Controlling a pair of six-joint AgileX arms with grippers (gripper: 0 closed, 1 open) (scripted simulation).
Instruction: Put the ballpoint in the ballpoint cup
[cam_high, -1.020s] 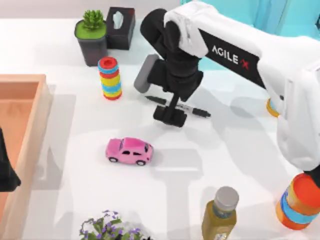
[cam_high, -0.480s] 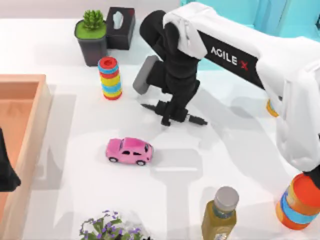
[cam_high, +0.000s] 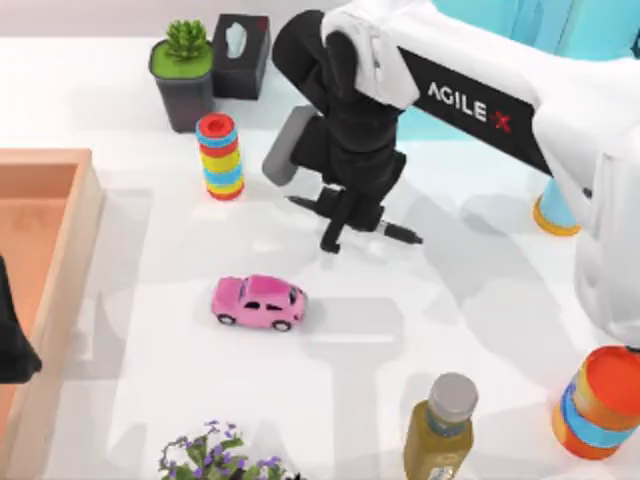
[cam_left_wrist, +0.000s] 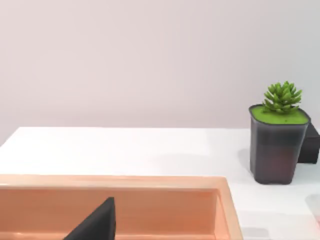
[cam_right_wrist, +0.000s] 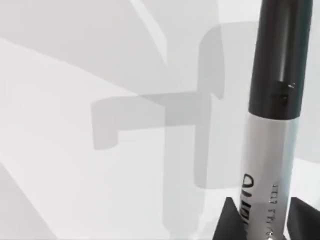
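Near edge, top view: yellow-liquid bottle with grey cap (cam_high: 441, 425) at 5 o'clock, purple-flower plant (cam_high: 215, 457) at 7, orange-and-blue stacked cup (cam_high: 597, 402) at 4. Pink toy car (cam_high: 259, 302) sits just below table centre.

Right gripper (cam_high: 342, 226) hangs over table centre, black fingers clamped on the slim ballpoint with black ends and pale grey middle barrel (cam_high: 400, 234). Pen's long axis runs roughly 10 to 4 o'clock, near level; one black end pokes out toward 10, the other toward 4. Its shadow lies on the white table (cam_high: 150, 130) apart from it, so the pen looks lifted off the surface. Right wrist view: barrel (cam_right_wrist: 267, 165) with dark print between two dark fingertips (cam_right_wrist: 227, 222), black end pointing away from camera.

Left gripper (cam_high: 12, 340) parked at 9 o'clock over light wooden tray (cam_high: 78, 215); cannot tell its finger state.

Farther back: rainbow ring stack (cam_high: 220, 157) at 11, dark pot with green succulent (cam_high: 183, 75), black tissue box (cam_high: 241, 55) beside it.
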